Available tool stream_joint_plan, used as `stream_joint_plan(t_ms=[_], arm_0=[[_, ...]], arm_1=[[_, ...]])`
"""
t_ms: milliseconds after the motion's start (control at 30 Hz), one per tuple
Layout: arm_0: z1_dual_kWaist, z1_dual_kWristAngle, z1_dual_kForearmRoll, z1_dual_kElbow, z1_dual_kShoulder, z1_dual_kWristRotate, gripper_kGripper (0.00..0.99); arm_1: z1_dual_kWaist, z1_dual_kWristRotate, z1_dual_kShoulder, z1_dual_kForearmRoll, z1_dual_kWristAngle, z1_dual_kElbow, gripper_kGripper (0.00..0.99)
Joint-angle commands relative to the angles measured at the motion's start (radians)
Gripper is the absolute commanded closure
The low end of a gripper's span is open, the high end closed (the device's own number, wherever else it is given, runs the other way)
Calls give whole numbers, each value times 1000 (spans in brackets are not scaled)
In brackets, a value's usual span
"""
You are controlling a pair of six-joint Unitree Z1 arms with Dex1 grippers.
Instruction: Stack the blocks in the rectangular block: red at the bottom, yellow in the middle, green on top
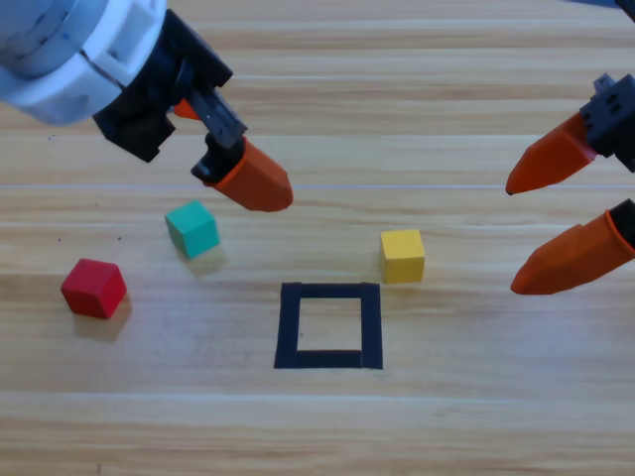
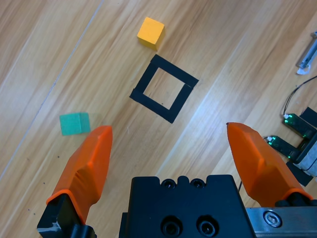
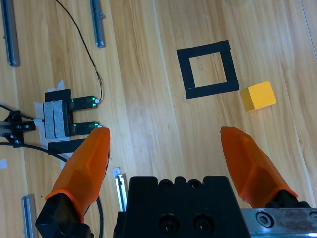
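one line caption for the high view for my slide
Red cube, green cube and yellow cube lie outside the black tape square; left gripper and right gripper hover open.

left pincer (image 2: 168, 148): jaws apart, hovering | right pincer (image 3: 166, 153): jaws apart, aloft

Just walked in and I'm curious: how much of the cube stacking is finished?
Nothing is stacked yet. The tape square holds nothing; the red cube, yellow cube and green cube sit outside it. The left pincer hangs open above the green cube, the right pincer open at the edge.
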Motion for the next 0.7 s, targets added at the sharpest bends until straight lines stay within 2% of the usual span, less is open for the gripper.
stream_joint_plan(t_ms=[33,267,367,500,600,700], arm_0=[[-24,16,7,15,-2,-10,0],[-24,17,6,31,0,-12,0],[-24,19,6,37,0,-15,0],[-24,34,6,41,0,-28,0],[-22,102,6,58,-2,-117,0],[-15,266,12,96,3,-331,0]], arm_1=[[35,9,-5,-12,-18,33,10],[35,67,-2,-44,-38,38,10],[-2,222,20,-116,-147,38,10],[-13,458,93,-250,-369,38,8],[-13,593,192,-259,-422,-21,4],[-18,694,325,-254,-442,-108,5]])
